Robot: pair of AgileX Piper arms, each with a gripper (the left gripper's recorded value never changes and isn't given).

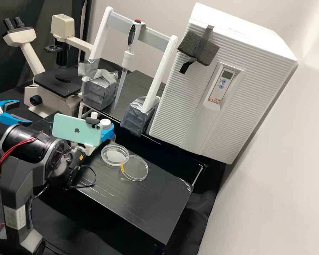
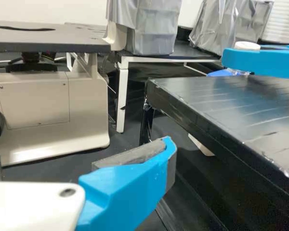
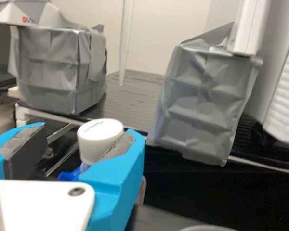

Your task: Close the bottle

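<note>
White round cap (image 3: 100, 131) between blue fingers (image 3: 116, 171)

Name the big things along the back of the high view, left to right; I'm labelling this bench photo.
microscope → pipette → white cabinet

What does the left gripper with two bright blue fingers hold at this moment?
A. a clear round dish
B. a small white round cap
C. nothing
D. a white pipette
C: the left gripper stands open with nothing in it.
</note>
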